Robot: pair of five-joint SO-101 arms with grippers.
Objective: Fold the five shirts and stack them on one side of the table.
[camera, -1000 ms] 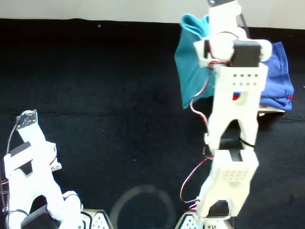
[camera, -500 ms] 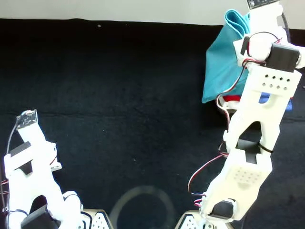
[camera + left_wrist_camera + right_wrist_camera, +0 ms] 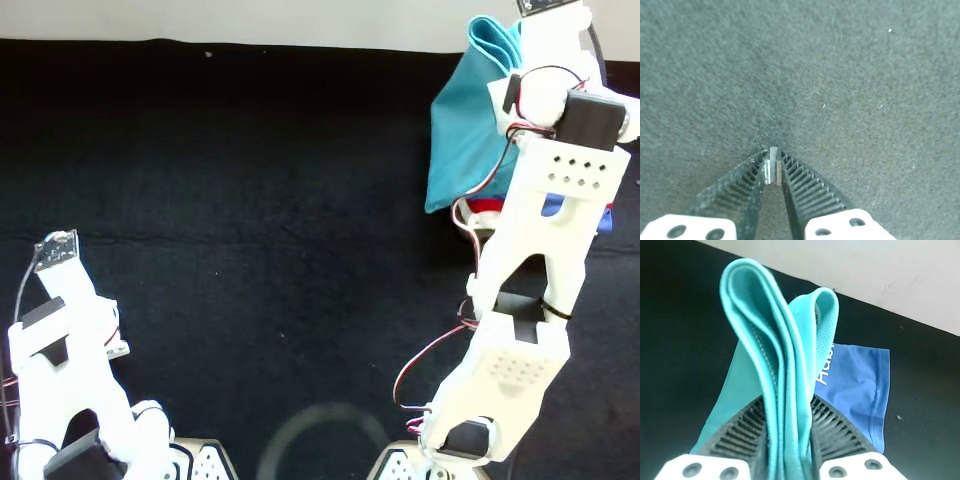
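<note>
Your right gripper (image 3: 785,440) clamps the folded teal shirt (image 3: 765,340) above the blue shirt (image 3: 855,385); stacking it appears outstanding. Left gripper (image 3: 772,156), well apart, closed and empty.

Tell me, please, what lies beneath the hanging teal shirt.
A blue shirt and a bit of red fabric show there; the teal shirt covers the rest.
</note>
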